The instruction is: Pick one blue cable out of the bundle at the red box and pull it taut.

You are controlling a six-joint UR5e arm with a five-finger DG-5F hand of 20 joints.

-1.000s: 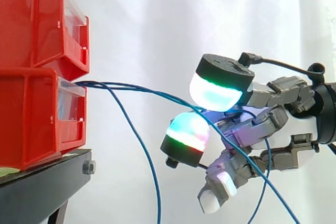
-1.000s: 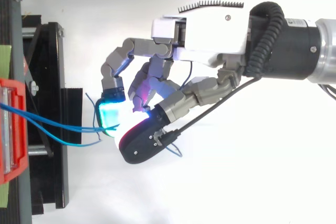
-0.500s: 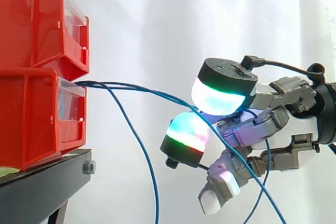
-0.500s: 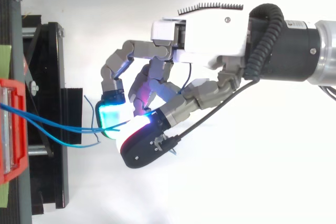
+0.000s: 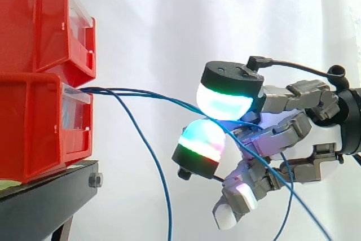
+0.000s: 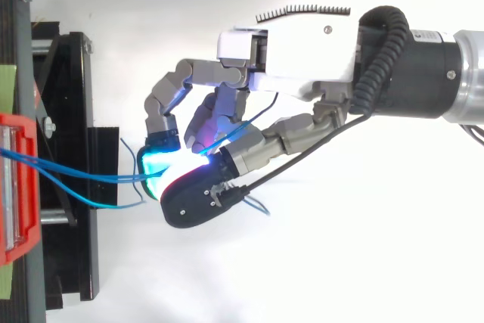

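Several thin blue cables (image 5: 141, 93) leave the front of the lower red box (image 5: 34, 122) and fan out to the right. One cable runs between two glowing fingertips (image 5: 225, 97) of my hand (image 5: 324, 139), which are pressed together on it just right of the box. Behind the pinch the cable passes through the curled fingers and drops toward the lower right. In the top view the hand (image 6: 302, 43) points left, and the cyan pad (image 6: 155, 168) meets the cables (image 6: 83, 177) beside the stand. Another blue cable (image 5: 152, 162) hangs slack below.
A second red bin (image 5: 39, 21) is stacked on the lower one, both on a black stand (image 5: 45, 201) at the left. The stand's frame (image 6: 76, 149) lies close to the fingertips. A white curtain fills the background.
The upper fingertip pad has swung left and down onto the lower pad, closing the gap around the blue cable. The arm itself has hardly shifted.
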